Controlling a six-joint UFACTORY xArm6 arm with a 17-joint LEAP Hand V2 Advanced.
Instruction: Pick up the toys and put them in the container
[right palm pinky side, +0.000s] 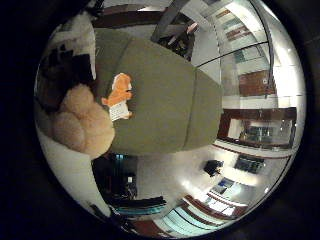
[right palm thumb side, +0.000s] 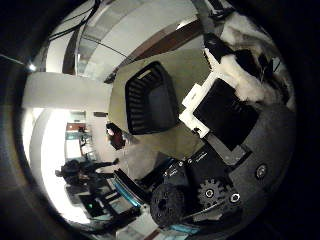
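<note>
Hanging high above a table (right palm pinky side: 165, 85) covered in olive green, the hand (right palm thumb side: 220, 110) has a tan plush (right palm pinky side: 82, 122) bunched close against its palm. The plush bulks large in the little finger side view and overlaps the table's edge rather than lying on it. In the thumb side view, pale fur shows pressed among the white and black finger parts. The fingers look closed round the plush, carrying it clear of the table, though most of the grip itself is hidden. A small orange toy (right palm pinky side: 120, 97) with a white front lies flat on the green surface, away from the edges and well below the hand. Taking that toy as the centre of a dial with its head at twelve o'clock, the plush bulks in at about eight o'clock, nearer the camera and not touching it. The container (right palm thumb side: 150, 100), a black slatted basket, stands upright on the same table with its open mouth facing up toward the palm. It sits near an edge of the green top, and its inside is too dark to read. On a dial centred on the container with the table's nearest edge at nine o'clock, the hand's body lies out at about three o'clock, above the table rather than over the container.
</note>
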